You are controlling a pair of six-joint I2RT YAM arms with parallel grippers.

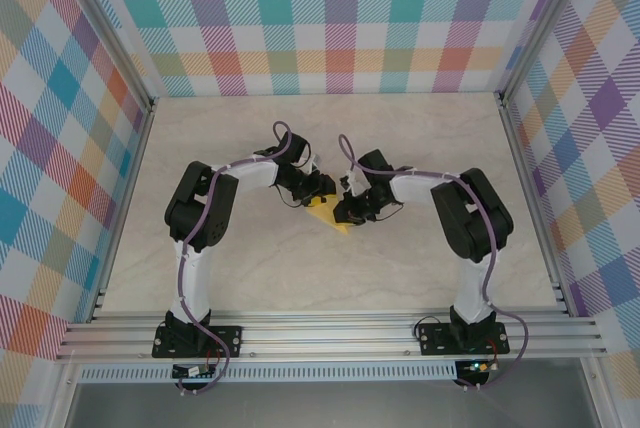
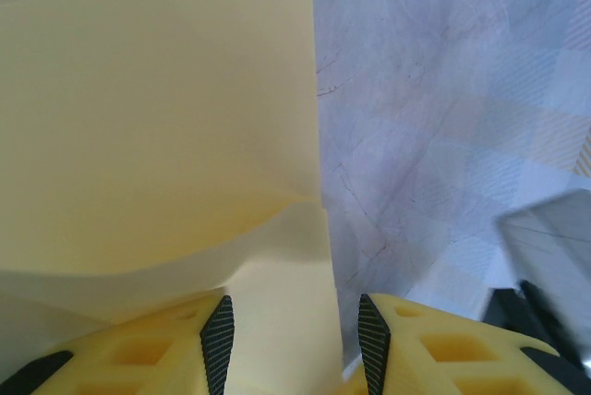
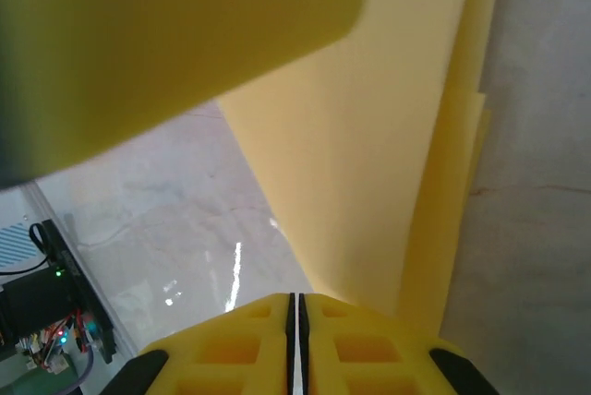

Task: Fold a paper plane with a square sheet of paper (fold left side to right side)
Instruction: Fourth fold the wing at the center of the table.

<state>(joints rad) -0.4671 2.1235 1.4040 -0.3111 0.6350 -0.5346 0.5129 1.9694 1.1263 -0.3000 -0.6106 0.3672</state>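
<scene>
Near the middle of the counter (image 1: 450, 138), well apart from all four edges: the square sheet of paper (image 1: 328, 215), yellow and partly folded. Folding not done yet. Just beside it on the left side, the left tool (image 1: 312, 188). On the right side, the right tool (image 1: 350, 210). Nose to nose over the sheet.

From the left wrist: left tool (image 2: 295, 330) partly open, one black pad (image 2: 218, 330) on each side of a corner of the square sheet of paper (image 2: 157, 118), with no squeeze. Top layer puffed up a bit there, not pressed flat. Probably placed so as to catch that layer for the fold to the right.

From the right wrist: right tool (image 3: 293, 317) squeezed shut, looking to pinch the square sheet of paper (image 3: 369, 164) right at its tip. Most likely done to stop the sheet from sliding. Hard to tell how much paper inside.

Lots of bare counter on every side for moving. Tight only in the middle, with both tools so close together. Easy to bump there.
</scene>
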